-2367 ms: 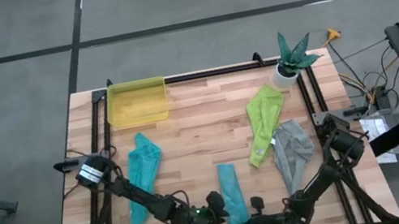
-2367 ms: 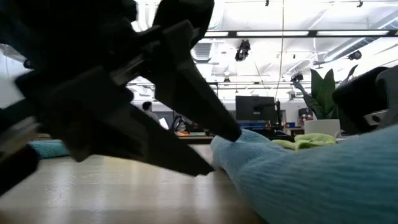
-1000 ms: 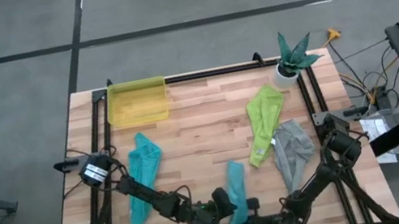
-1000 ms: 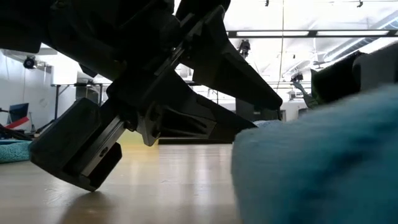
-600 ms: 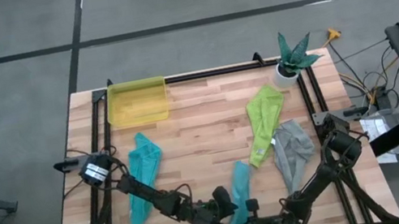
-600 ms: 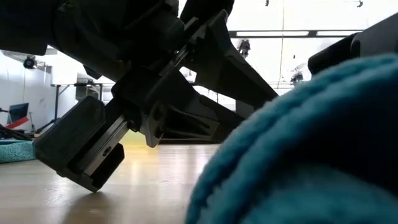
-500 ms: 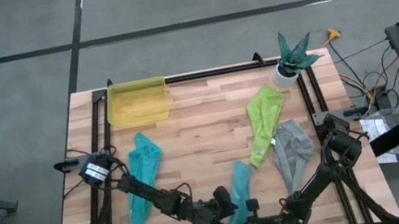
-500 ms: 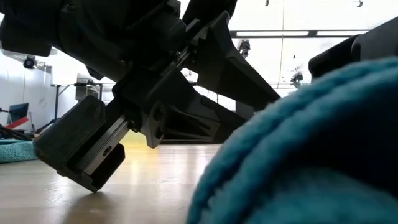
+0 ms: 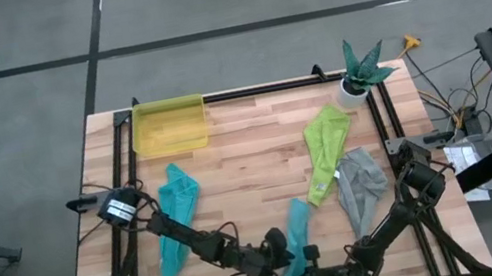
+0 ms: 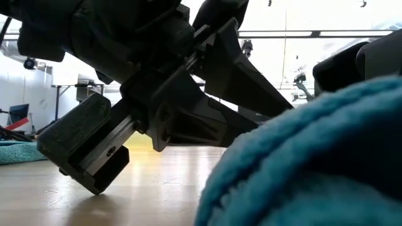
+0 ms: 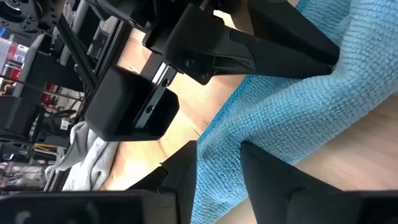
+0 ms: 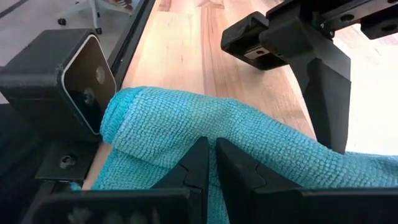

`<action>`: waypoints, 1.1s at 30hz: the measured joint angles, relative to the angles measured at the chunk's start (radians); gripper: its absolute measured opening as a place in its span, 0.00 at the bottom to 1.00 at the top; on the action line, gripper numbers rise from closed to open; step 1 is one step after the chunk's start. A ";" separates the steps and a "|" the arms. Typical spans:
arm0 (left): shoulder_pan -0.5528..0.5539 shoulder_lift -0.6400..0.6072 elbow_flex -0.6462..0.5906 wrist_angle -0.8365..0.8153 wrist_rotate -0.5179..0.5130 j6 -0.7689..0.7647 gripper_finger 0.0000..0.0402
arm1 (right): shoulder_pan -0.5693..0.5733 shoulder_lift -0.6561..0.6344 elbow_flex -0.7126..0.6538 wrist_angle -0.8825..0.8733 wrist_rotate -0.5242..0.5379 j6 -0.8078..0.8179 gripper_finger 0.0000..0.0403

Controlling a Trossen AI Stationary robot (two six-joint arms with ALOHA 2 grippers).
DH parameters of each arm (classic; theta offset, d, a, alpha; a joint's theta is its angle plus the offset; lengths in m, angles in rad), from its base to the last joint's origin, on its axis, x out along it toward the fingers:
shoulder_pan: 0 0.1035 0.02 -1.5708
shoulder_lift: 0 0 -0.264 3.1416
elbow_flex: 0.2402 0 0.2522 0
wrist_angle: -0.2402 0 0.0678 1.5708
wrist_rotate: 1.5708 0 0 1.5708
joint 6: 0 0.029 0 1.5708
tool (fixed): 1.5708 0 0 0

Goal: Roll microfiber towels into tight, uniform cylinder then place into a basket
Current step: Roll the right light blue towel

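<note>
A: Where are both claws?
B: Down at the counter's six o'clock edge, either side of the light blue towel. The left claw sits at the towel's nine o'clock side, its fingers a little apart with the cloth running between them. The right claw is at the towel's near end, fingers pressed together on a fold of that cloth.

A: And the other towels?
B: The teal towel lies bunched toward eight o'clock, the lime green towel toward two o'clock, and the grey towel just beside it at four o'clock, touching its lower end.

A: The basket?
B: The yellow basket sits at the eleven o'clock corner, just above the teal towel. A white plant pot stands at the one o'clock corner.

A: What does the low camera give?
B: Mostly the blue cloth up close and the left arm's dark wrist tilted above the wood
</note>
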 joint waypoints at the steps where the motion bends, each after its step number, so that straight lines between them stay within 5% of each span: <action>1: 0.004 0.001 0.003 0.000 0.008 0.001 0.25 | 0.000 0.000 0.000 0.000 0.000 0.000 0.07; 8: 0.014 0.110 0.104 -0.016 0.033 0.010 0.10 | 0.000 0.000 0.000 0.001 0.000 0.000 0.07; 13: 0.019 0.201 0.250 -0.199 0.036 0.012 0.04 | 0.000 0.000 0.000 0.006 -0.004 0.005 0.07; 25: 0.020 0.218 0.311 -0.306 0.033 -0.011 0.03 | 0.016 -0.036 0.001 -0.029 -0.008 -0.005 0.07; 33: 0.020 0.218 0.309 -0.307 0.030 -0.023 0.03 | 0.041 -0.149 0.003 -0.255 0.000 0.110 0.07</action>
